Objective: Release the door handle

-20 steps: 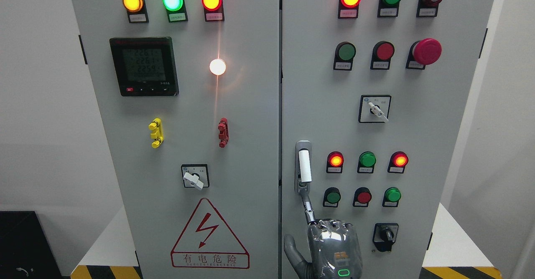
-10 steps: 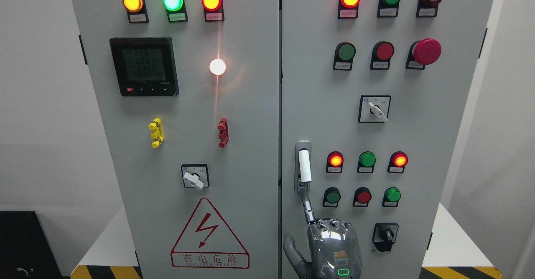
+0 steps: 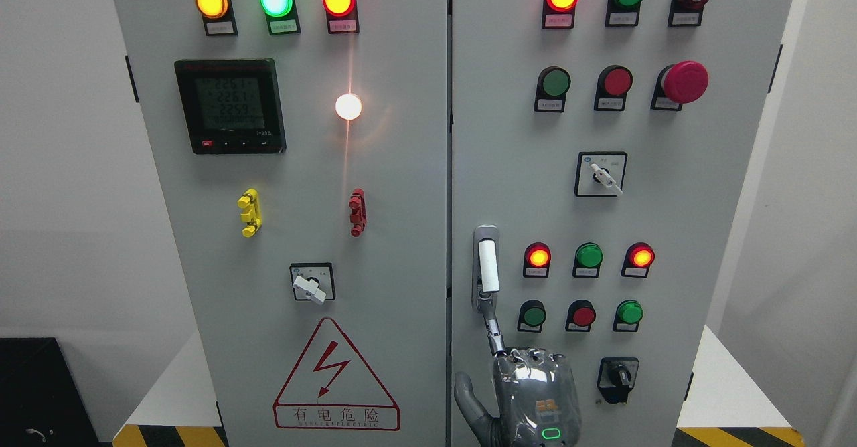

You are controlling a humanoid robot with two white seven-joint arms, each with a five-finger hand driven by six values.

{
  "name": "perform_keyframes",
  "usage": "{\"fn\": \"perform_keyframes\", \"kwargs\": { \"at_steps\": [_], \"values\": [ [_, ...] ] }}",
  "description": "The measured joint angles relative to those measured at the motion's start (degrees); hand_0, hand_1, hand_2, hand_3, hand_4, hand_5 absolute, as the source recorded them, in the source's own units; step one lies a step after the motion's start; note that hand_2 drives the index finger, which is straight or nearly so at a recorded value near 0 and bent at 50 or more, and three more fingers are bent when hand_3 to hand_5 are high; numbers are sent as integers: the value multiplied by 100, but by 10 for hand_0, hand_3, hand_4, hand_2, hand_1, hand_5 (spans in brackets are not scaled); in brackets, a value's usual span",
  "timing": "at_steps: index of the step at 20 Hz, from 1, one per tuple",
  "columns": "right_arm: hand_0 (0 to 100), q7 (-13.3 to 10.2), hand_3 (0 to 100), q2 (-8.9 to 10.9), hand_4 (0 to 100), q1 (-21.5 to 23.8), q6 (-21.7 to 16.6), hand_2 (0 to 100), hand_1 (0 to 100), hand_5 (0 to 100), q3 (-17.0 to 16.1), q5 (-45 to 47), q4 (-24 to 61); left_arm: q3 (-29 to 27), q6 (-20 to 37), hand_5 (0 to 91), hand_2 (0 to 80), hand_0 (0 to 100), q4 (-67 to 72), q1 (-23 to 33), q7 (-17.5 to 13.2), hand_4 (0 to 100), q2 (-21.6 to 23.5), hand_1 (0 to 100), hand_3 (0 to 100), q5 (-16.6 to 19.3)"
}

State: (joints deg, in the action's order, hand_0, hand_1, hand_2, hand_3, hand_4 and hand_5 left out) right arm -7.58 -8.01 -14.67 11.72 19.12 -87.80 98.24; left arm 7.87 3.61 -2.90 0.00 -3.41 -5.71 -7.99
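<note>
From my seat, the left door [image 3: 281, 233] has a warning sign near its lower edge. Right of the seam, the door handle [image 3: 487, 266] stands upright; my right hand [image 3: 529, 393] hangs below it, one finger [image 3: 494, 330] extended touching its base, gripping nothing. Selector switch [image 3: 617, 379] sits near the right door's lower right.

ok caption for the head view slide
Right hand just below the white door handle on the grey control cabinet.

Right hand [image 3: 532, 393] raised at the bottom edge, just right of centre, back turned toward the camera. Index finger [image 3: 494, 330] stretched straight up, thumb [image 3: 469, 397] splayed out to the left, nothing grasped.
</note>
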Motion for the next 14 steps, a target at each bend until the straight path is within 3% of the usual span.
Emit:
{"fn": "perform_keyframes", "kwargs": {
  "at_steps": [14],
  "values": [
    [503,-15,1000,0,1000,11,-4,228,292,1000,8,7,147,-1,0,0,0,120,0,0,0,0,0,556,0,1]
  ]
}}
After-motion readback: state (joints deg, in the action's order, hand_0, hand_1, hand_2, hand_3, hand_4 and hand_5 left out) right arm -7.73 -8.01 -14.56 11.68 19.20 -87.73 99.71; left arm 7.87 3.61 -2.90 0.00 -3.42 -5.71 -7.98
